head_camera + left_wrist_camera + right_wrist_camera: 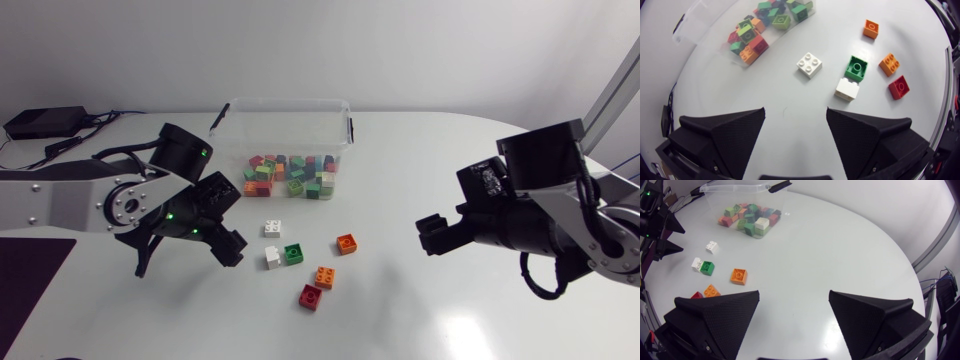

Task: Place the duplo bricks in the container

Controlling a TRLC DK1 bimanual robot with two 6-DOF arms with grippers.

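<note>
Several loose duplo bricks lie on the white table between my arms: a white one (272, 228), a white and green pair side by side (284, 255), two orange ones (346, 243) (324, 277) and a red one (311, 297). The clear container (335, 110) at the back holds several coloured bricks. My left gripper (229, 247) hovers just left of the loose bricks, open and empty (795, 125); the white brick (809, 65) and the green brick (856, 68) lie ahead of its fingers. My right gripper (432, 235) is open and empty (794, 305), well right of the bricks.
A black box with cables (42, 122) sits at the table's back left corner. The container's lid latch (219, 117) juts out at its left rim. Bare white table (400, 320) stretches in front of the bricks and between them and my right arm.
</note>
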